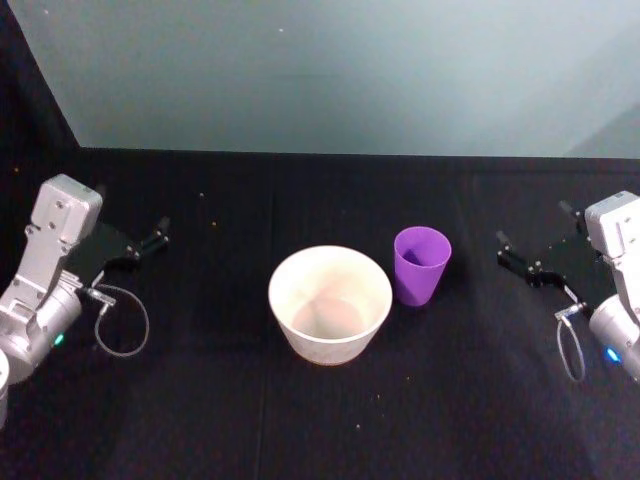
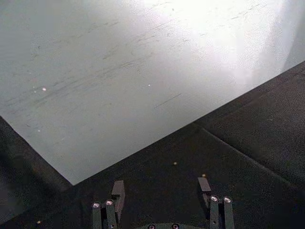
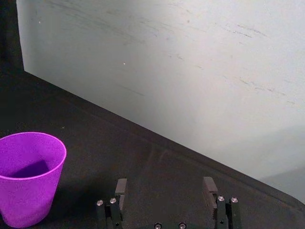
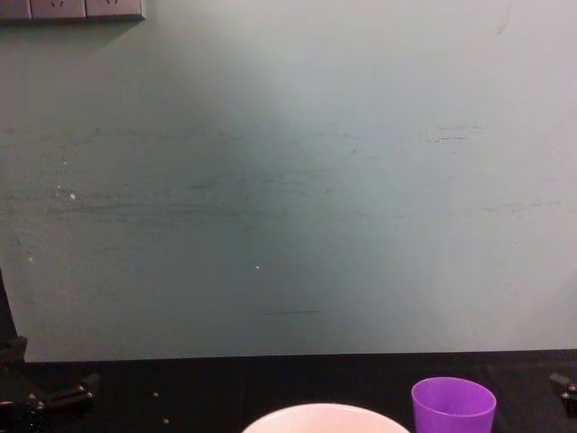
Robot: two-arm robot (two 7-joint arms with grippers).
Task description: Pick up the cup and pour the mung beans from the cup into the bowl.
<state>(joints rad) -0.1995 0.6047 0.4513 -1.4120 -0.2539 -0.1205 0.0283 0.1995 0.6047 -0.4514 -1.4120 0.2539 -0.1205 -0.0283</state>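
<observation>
A small purple cup (image 1: 421, 265) stands upright on the black table, just right of the wide pale bowl (image 1: 330, 349). The cup (image 3: 28, 179) is also in the right wrist view, and the chest view shows the cup (image 4: 453, 407) beside the bowl's rim (image 4: 325, 416). What I see of the cup's inside is purple wall; the mung beans are hidden. The bowl's inside looks bare and pinkish. My right gripper (image 1: 528, 240) hovers open to the right of the cup, apart from it, and the wrist view shows this right gripper (image 3: 165, 187) holding nothing. My left gripper (image 1: 150, 240) rests open at the far left.
A pale green wall (image 4: 288, 180) rises at the table's far edge. A few tiny loose grains (image 2: 175, 163) lie on the black cloth ahead of the left gripper (image 2: 161, 188). Cable loops hang from both wrists.
</observation>
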